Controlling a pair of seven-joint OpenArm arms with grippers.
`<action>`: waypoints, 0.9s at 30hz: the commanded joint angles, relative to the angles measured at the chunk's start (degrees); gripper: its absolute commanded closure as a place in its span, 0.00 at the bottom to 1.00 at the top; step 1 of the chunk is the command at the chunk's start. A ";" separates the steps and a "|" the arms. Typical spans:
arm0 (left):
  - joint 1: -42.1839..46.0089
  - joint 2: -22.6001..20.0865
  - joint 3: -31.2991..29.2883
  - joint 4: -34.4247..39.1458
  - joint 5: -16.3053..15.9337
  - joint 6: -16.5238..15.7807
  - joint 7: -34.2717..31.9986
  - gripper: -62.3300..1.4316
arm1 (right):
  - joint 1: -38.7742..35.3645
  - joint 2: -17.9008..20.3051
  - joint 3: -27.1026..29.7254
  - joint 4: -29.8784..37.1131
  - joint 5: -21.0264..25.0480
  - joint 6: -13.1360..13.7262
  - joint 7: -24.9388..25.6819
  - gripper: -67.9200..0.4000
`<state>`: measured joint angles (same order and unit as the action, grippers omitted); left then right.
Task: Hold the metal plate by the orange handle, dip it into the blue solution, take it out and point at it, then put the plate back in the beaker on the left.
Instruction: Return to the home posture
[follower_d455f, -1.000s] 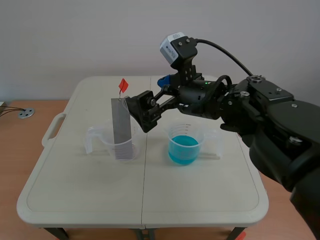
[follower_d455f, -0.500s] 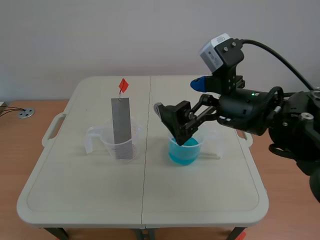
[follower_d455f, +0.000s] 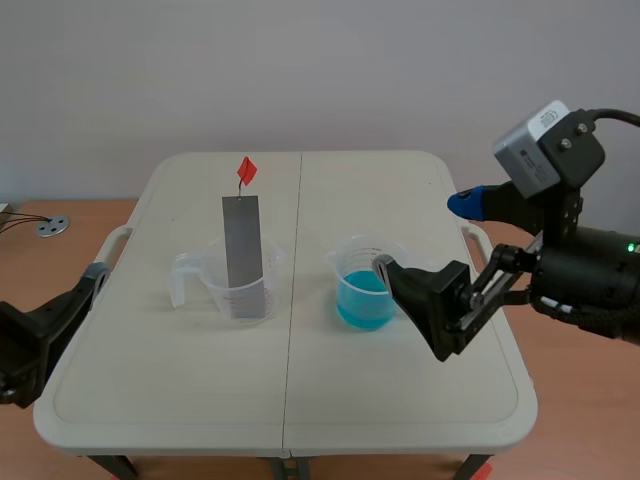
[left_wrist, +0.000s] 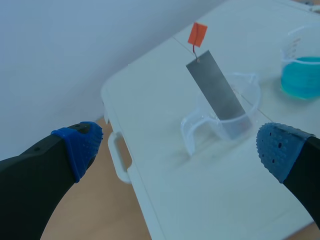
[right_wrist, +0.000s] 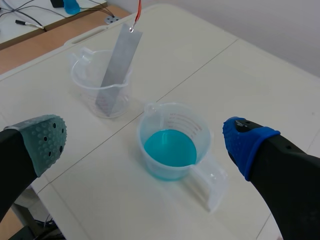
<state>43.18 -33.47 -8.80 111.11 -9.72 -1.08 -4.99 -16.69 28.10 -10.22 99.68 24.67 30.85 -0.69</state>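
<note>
Leaning centre-left, the metal plate (follower_d455f: 245, 255) offers you its orange handle (follower_d455f: 246, 170). Left pincer (left_wrist: 180, 147) and right pincer (right_wrist: 146, 140) gape empty.

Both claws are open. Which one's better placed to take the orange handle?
Left, probably: the left claw is open with the metal plate and its orange handle straight ahead, nothing between. The right claw has the blue solution beaker between it and the plate.
</note>
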 joint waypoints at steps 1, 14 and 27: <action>-0.92 0.24 1.38 0.39 -0.39 0.04 -0.92 0.00 | -1.36 0.90 0.92 2.54 0.63 0.00 1.66 0.04; -10.88 0.24 12.74 0.39 -0.39 -0.15 -1.62 0.00 | -16.87 1.25 8.37 10.99 0.63 0.02 6.43 0.04; -15.56 0.26 18.12 0.72 -0.39 -0.15 -1.51 0.00 | -19.67 1.25 11.08 11.02 0.63 0.26 8.09 0.04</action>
<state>27.31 -33.47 9.74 111.04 -9.69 -1.39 -5.67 -37.01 29.06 0.69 110.10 24.67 30.92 6.57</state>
